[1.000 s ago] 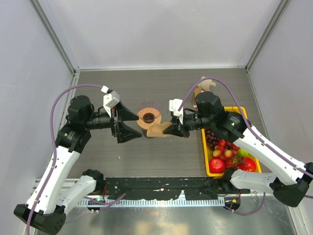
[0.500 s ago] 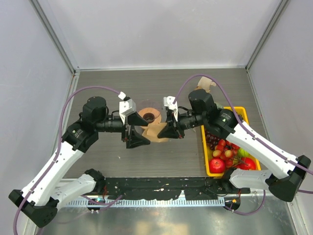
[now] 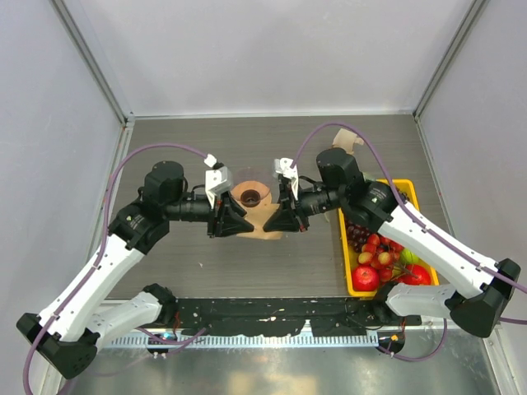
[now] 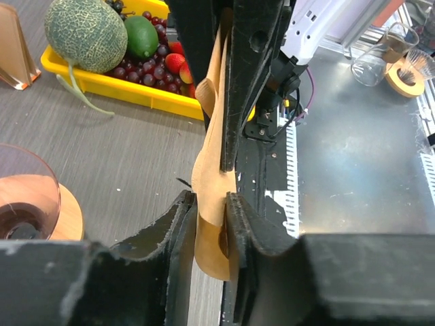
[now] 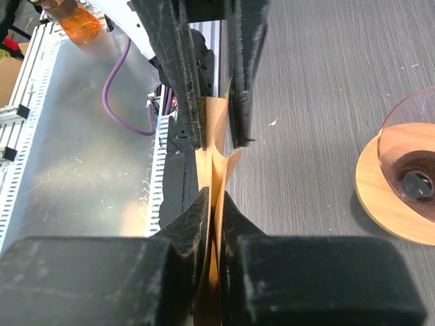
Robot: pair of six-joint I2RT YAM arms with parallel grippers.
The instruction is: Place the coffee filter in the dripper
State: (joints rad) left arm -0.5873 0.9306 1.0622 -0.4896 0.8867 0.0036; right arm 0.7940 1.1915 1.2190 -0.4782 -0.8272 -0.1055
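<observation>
The coffee filter (image 3: 262, 230), a tan paper cone, hangs above the table between my two grippers, just in front of the dripper (image 3: 251, 196). My right gripper (image 3: 272, 224) is shut on its right edge; in the right wrist view the paper (image 5: 216, 146) is pinched flat between the jaws (image 5: 212, 202). My left gripper (image 3: 244, 225) holds the opposite edge, with the curled paper (image 4: 212, 180) filling the narrow gap at its fingertips (image 4: 211, 204). The dripper, clear glass on an orange-brown collar, stands upright in the middle (image 4: 30, 204), just behind the filter.
A yellow fruit tray (image 3: 409, 191) with apples and grapes sits at the right; a melon (image 4: 85, 30) lies in it. A holder with spare brown filters (image 3: 346, 141) stands behind the right arm. The table's metal front rail (image 3: 272, 317) runs below the grippers.
My left arm swung right to the filter and its wide-open jaws closed on the paper. The right gripper carried the filter slightly left and stayed shut.
</observation>
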